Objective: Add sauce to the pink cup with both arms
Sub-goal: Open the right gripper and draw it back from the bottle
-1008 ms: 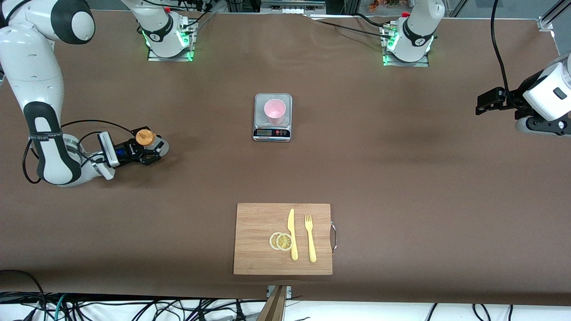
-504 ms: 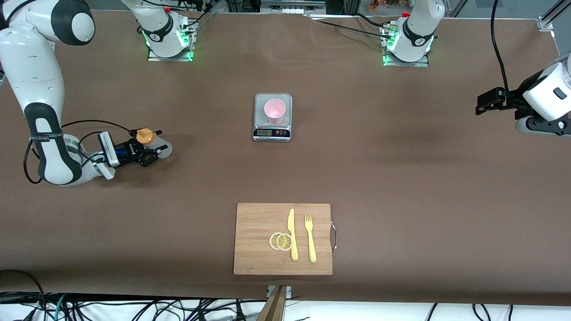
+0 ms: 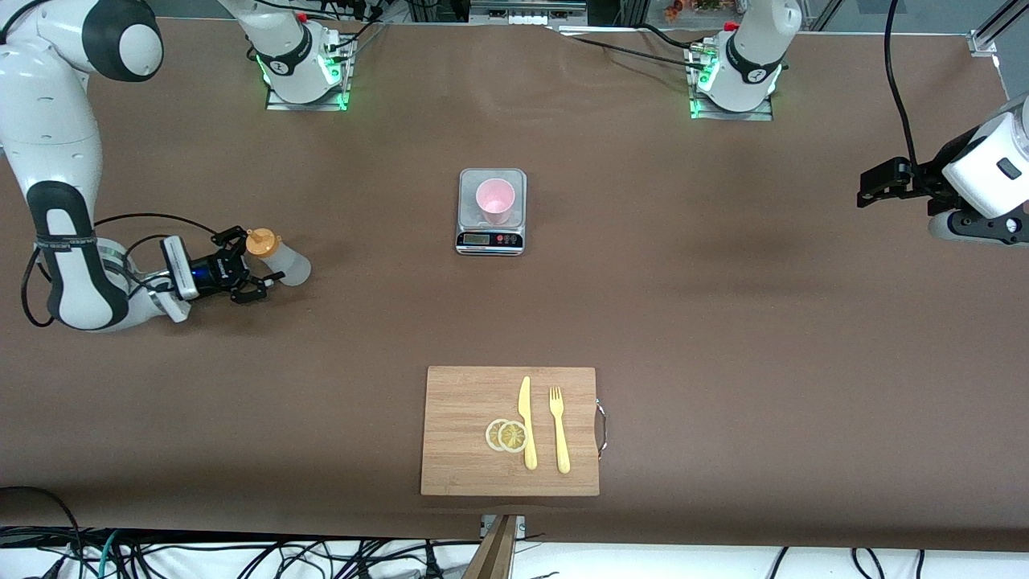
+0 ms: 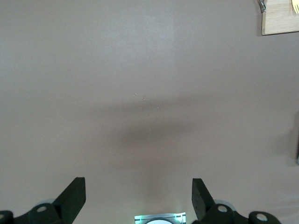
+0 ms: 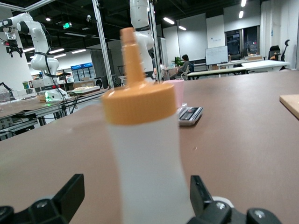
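The sauce bottle (image 3: 279, 257), whitish with an orange cap, stands on the table toward the right arm's end. My right gripper (image 3: 251, 261) is open right beside it, with its fingers apart from the bottle. In the right wrist view the bottle (image 5: 145, 154) fills the space between the spread fingers of my right gripper (image 5: 135, 200), with a gap only on the left side. The pink cup (image 3: 494, 199) stands on a small kitchen scale (image 3: 491, 238) at mid-table. My left gripper (image 3: 868, 186) waits open and empty above the table at the left arm's end, and it also shows in the left wrist view (image 4: 138, 198).
A wooden cutting board (image 3: 462, 458) lies nearer the front camera than the scale, bearing a yellow knife (image 3: 526, 422), a yellow fork (image 3: 559, 430) and two lemon slices (image 3: 506, 435). The board's corner (image 4: 280, 21) shows in the left wrist view. The scale (image 5: 189, 115) shows in the right wrist view.
My right gripper has opened, let go of the sauce bottle and drawn back toward the right arm's end. The bottle stays standing on the table. The left arm has not moved.
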Action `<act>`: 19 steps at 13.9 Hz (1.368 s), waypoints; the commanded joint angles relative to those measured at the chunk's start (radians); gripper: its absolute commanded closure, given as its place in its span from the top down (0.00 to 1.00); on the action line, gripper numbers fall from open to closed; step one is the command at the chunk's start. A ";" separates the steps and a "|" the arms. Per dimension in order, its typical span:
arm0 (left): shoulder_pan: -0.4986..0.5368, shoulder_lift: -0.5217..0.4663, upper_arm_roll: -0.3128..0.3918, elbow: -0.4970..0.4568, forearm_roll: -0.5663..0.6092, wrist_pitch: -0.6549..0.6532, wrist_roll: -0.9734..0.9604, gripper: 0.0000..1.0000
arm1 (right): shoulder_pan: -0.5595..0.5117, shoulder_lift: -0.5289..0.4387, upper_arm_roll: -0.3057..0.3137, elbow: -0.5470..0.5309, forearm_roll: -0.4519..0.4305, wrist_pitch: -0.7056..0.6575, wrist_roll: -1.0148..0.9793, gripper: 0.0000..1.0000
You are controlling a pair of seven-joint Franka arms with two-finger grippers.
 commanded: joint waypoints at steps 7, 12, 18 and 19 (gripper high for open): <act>0.006 0.017 -0.006 0.031 0.010 -0.014 0.023 1.00 | -0.059 -0.014 -0.004 0.212 -0.173 -0.069 0.187 1.00; 0.008 0.015 -0.006 0.031 0.008 -0.014 0.025 1.00 | -0.020 -0.050 0.002 0.288 -0.224 -0.072 0.403 1.00; 0.006 0.017 -0.006 0.031 0.007 -0.014 0.025 1.00 | 0.059 -0.171 -0.010 0.289 -0.328 -0.060 0.649 1.00; 0.006 0.017 -0.006 0.031 0.007 -0.014 0.025 1.00 | 0.108 -0.208 -0.048 0.286 -0.374 -0.052 0.690 1.00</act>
